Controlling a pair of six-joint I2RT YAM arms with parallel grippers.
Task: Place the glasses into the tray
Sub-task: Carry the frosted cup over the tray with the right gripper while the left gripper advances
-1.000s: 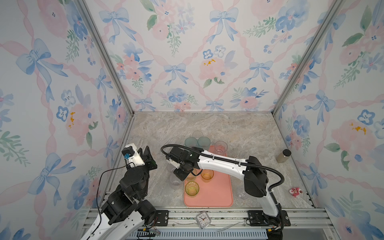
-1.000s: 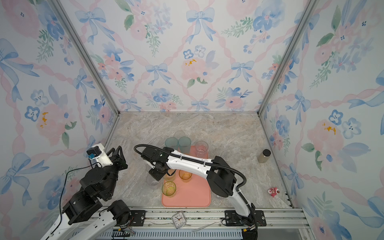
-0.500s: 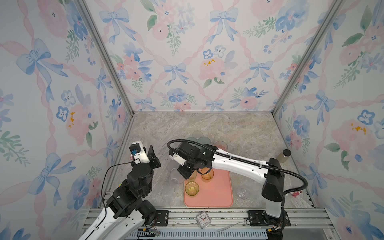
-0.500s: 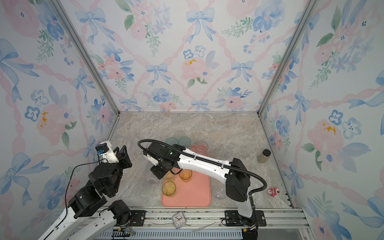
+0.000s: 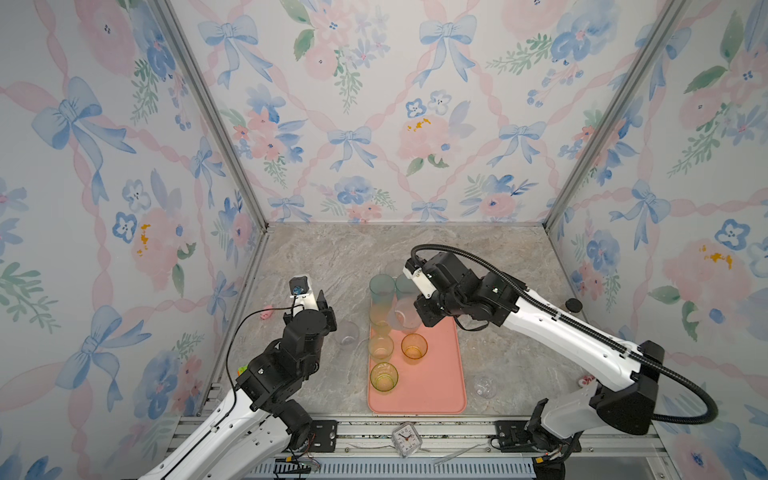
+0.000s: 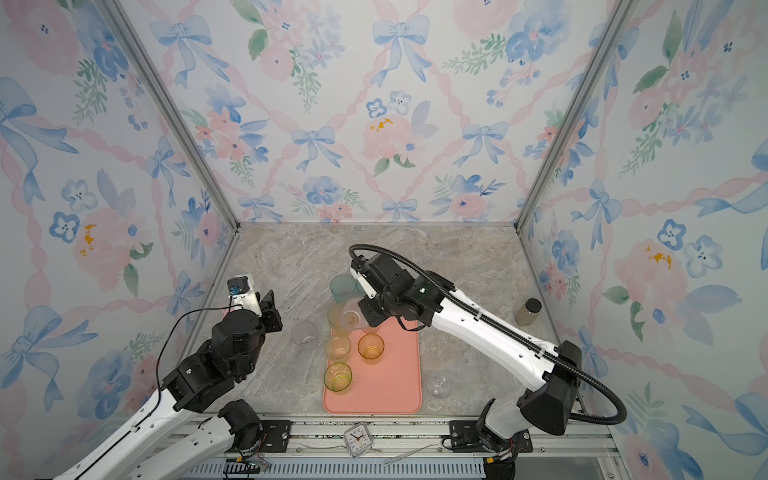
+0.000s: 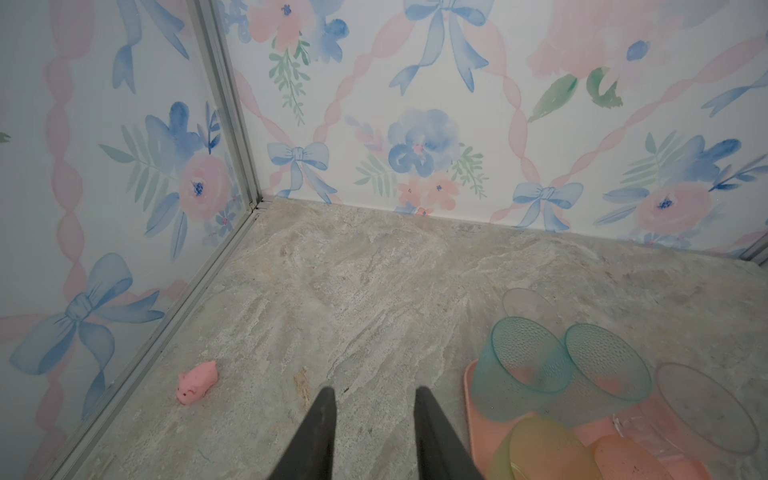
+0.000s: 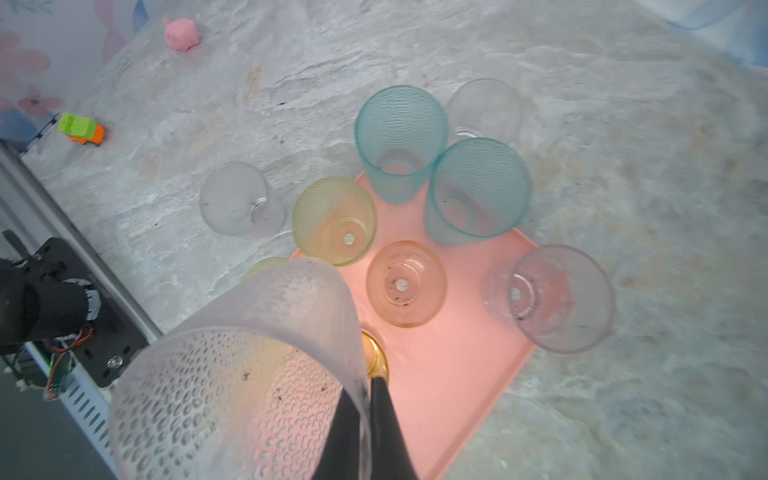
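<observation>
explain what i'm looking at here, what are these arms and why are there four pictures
Two robot arms stand at a stone-look table inside a wallpapered box. Two pictures look down from above; the other two come from a camera on each arm's wrist. A pink tray holds several coloured glasses, such as an orange glass; a clear glass stands on the table beside it. The right gripper pinches the rim of a frosted glass near the tray. The left gripper is open and empty.

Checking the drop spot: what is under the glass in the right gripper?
Under the held glass in the right gripper: the tray, and the rim of an amber glass peeking out. The frosted wall hides anything else beneath.
</observation>
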